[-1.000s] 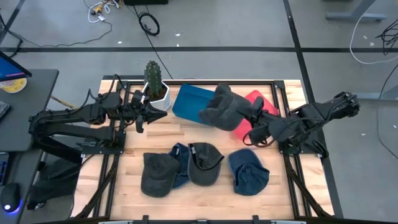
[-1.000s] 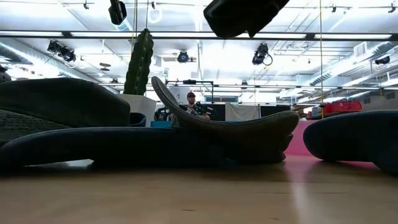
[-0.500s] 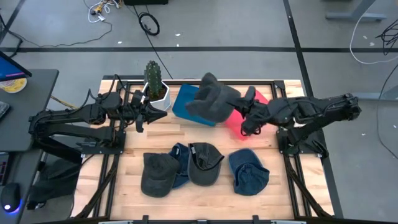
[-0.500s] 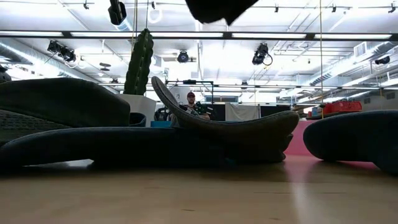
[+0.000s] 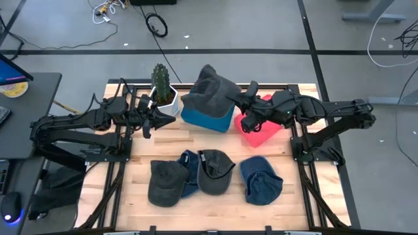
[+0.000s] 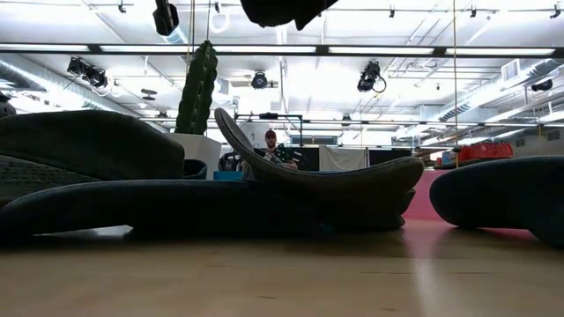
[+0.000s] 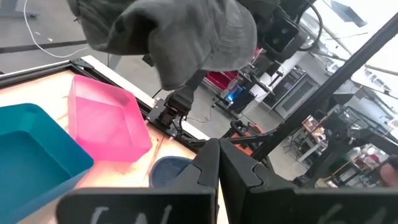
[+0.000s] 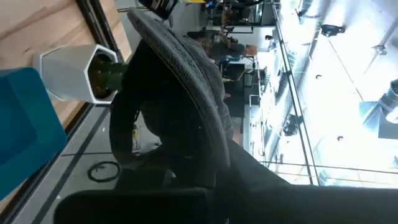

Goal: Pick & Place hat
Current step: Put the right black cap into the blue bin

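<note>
- The right gripper [image 5: 232,99], upper centre of the high view, is clamped on a grey hat [image 5: 210,91], holding it in the air above the teal bin [image 5: 208,117].
- In the right wrist view the grey hat [image 8: 180,93] drapes over that arm's dark fingers, brim curving upward.
- The left gripper [image 5: 168,117], centre-left of the high view, rests with its fingers [image 7: 211,168] pressed together on nothing, just beside a white pot holding a cactus [image 5: 160,79].
- A pink bin [image 5: 264,127] sits just right of the teal bin.
- Along the lower middle of the wooden table [image 5: 222,209] lie four caps: a grey cap [image 5: 166,183], a navy cap partly tucked under it, another grey cap and a blue cap [image 5: 261,179].
</note>
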